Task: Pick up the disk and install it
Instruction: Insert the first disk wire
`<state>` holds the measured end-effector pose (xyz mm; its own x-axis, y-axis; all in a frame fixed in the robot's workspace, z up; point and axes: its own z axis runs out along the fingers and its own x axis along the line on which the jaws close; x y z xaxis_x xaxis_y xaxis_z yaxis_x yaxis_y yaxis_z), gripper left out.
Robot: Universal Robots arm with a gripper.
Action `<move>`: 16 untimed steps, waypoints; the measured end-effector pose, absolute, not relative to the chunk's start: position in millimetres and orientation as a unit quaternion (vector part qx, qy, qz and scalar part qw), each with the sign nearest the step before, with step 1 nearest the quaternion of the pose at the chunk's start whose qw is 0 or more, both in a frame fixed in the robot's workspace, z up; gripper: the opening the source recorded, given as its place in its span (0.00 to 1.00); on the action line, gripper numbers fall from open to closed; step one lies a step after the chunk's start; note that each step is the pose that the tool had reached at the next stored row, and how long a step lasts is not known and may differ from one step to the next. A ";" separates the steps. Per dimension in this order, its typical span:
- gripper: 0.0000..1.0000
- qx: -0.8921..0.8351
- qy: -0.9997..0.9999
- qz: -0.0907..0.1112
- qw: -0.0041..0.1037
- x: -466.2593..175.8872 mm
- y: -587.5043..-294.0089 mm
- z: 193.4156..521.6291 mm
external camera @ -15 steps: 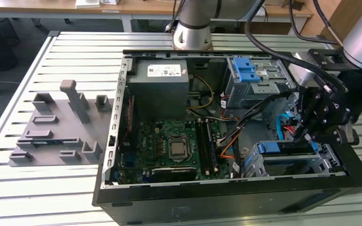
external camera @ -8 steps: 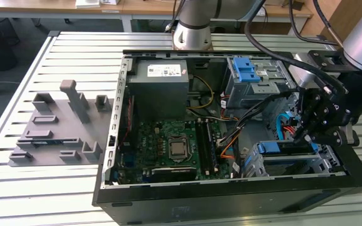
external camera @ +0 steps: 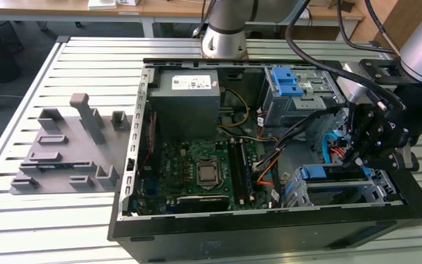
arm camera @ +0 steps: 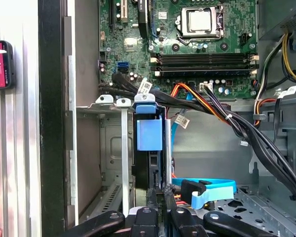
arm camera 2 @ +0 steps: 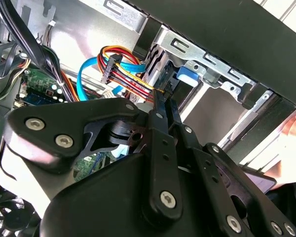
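Your gripper (arm camera: 160, 195), closed on the disk (arm camera: 150, 133), holds it edge-on, long axis pointing down into the bay (arm camera: 108, 101).

Bright, even daylight; second wrist view glares white and blurs nearby.

Disk (arm camera: 150, 134) upright in drive bay, gripper (arm camera: 160, 210) just beside, possibly touching; motherboard (arm camera: 187, 44) beyond.

Phone (arm camera: 0, 64) cut off at frame edge.
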<state>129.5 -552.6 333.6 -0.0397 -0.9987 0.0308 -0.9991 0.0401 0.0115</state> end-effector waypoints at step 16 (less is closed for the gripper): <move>0.17 0.693 -0.721 0.006 0.015 129.6 -552.7 328.5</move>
